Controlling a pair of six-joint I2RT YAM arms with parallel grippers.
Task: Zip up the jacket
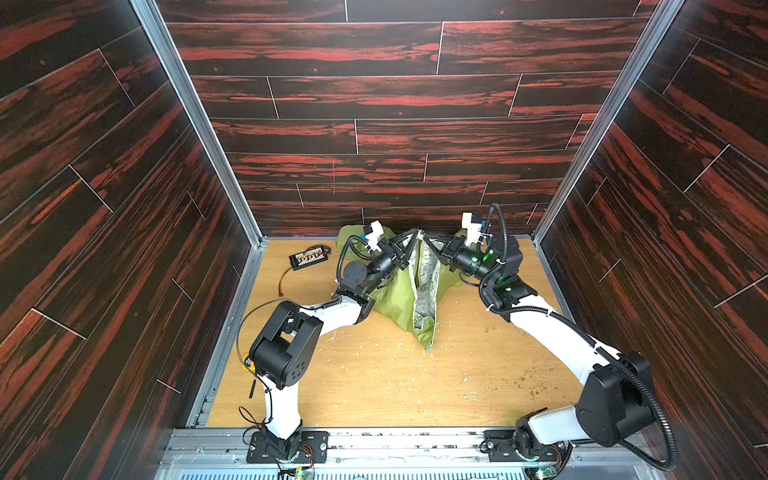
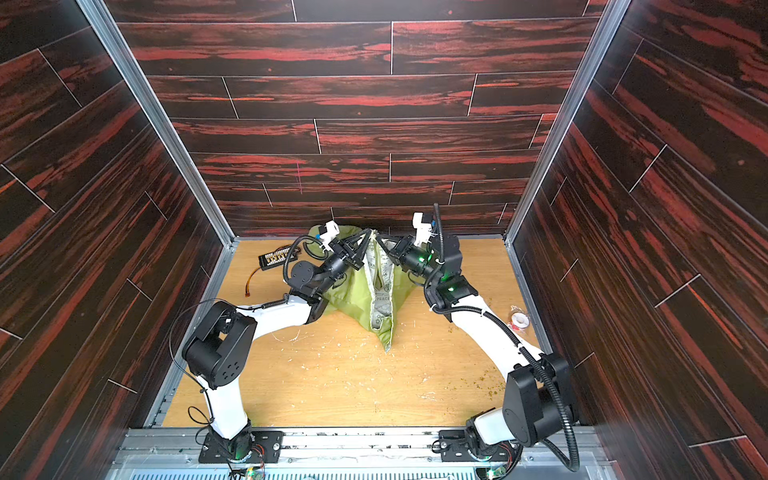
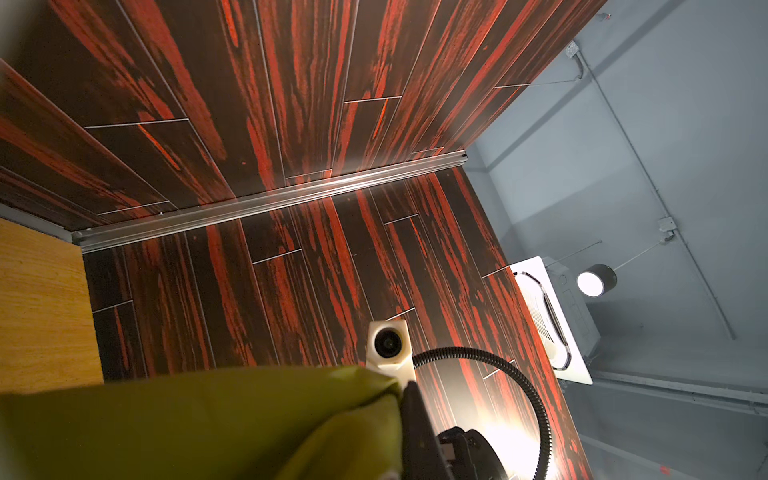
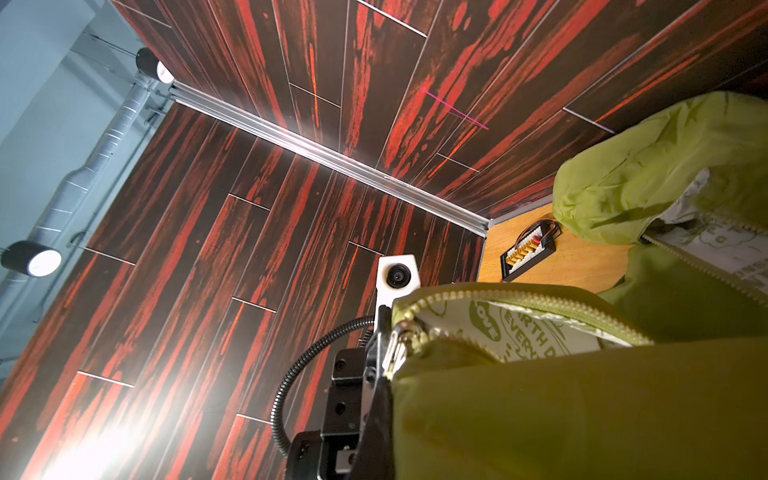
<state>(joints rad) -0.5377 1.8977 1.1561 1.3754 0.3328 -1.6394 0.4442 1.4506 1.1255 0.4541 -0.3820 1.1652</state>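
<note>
Table [image 1: 374,386]: jacket [image 1: 395,299] long axis back-to-front, pointed end frontward.

On the white lining [image 2: 383,307] of the jacket [image 2: 347,297], hanging below the left end effector [image 2: 368,236] and the right end effector [image 2: 380,238], green print reads "PEACE". In the right wrist view, just beside the left end effector, the lining shows "LOVE", "EARTH D…" and "EVERY…", cut off by folds; the remaining print is illegible.

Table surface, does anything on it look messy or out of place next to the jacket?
Yes. Pale shavings litter the wooden table in front of the jacket, and greenish crumbs lie toward the right edge. A black connector board with loose wires sits far left, unrelated to zipping.
</note>
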